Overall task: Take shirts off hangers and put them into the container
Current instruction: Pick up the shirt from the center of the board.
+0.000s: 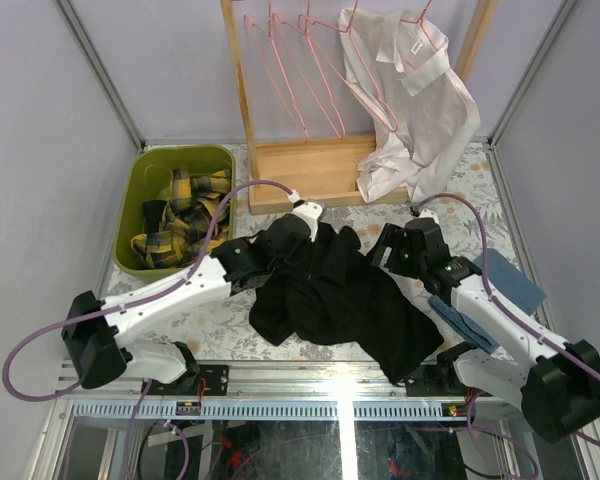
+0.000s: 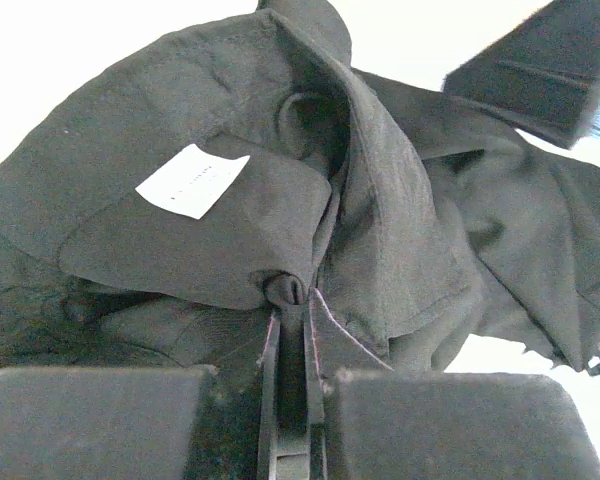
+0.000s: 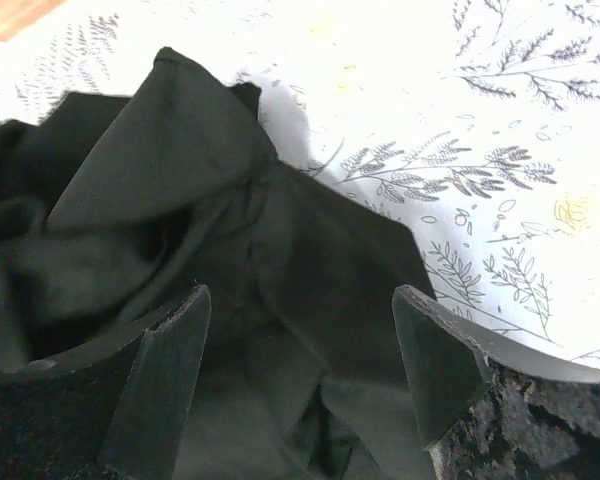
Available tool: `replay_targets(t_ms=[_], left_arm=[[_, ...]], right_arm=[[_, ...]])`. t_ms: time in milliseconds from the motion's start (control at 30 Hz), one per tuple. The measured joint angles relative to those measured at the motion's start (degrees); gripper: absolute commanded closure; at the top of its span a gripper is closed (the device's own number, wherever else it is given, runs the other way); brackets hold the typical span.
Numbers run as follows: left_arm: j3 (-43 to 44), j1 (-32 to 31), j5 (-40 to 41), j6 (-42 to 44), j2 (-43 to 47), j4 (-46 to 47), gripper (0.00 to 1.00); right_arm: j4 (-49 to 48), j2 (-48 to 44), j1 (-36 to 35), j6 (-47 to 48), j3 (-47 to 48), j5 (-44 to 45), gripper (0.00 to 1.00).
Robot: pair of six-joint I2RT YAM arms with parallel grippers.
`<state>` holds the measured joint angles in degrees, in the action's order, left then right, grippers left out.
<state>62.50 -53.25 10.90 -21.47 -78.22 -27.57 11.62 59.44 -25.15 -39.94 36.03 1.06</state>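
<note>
- Left gripper (image 2: 294,372) has its jaws pinched together on a fold of the black shirt (image 1: 340,300), near its collar.
- Right gripper (image 3: 300,375) is spread wide over the same shirt's edge, gripping nothing.
- Green container (image 1: 138,172), far left, holds the plaid shirt (image 1: 185,215).
- White shirt (image 1: 420,100) hangs on the rack (image 1: 235,100).

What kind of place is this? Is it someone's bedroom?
Probably a robot lab test booth, not a bedroom. A left arm and a right arm sit at the edge of a table, plain panel walls box it in, and a small wooden rack of pink hangers stands on top.
</note>
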Motion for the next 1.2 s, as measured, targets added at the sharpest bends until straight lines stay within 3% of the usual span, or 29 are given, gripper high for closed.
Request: replay_targets(t_ms=[100,200,300,467,600,767,900,1067,1167,1200], left_arm=[[0.6,-2.4,-2.5,3.8,2.2,0.5,0.98],[0.6,-5.2,-4.9,5.7,0.3,1.1,0.89],[0.5,-8.3,-6.1,5.9,-3.9,2.4,0.74],[0.3,-11.2,-7.5,4.6,-11.6,5.9,0.24],[0.3,-12.0,-8.5,2.8,-15.1,9.7,0.02],[-0.9,-12.0,-8.2,-0.7,-17.1,15.5,0.00],[-1.7,-12.0,-7.0,-4.2,-19.5,18.7,0.00],[2.4,-12.3,-3.8,-5.8,-29.4,18.0,0.03],[2.9,-12.7,-1.7,-6.3,-29.9,17.9,0.25],[2.9,-12.9,-0.7,-6.3,-29.9,17.8,0.42]], right_arm=[[2.3,3.8,0.0,-0.2,1.9,0.4,0.23],[3.7,7.1,0.0,-0.7,2.9,-0.1,0.26],[4.8,7.9,0.0,-1.7,3.1,0.0,0.24],[7.0,1.7,0.0,-5.7,3.0,4.8,0.25],[5.3,-9.4,0.0,-9.0,0.9,10.4,0.25],[5.5,-16.8,0.0,-10.3,-1.4,16.1,0.24],[5.7,-16.9,0.0,-10.5,-2.1,17.5,0.24],[5.8,-14.0,0.0,-10.4,-2.2,17.0,0.22],[5.8,-11.8,0.0,-10.4,-2.2,15.8,0.22],[5.8,-11.2,0.0,-10.3,-2.2,15.6,0.22]])
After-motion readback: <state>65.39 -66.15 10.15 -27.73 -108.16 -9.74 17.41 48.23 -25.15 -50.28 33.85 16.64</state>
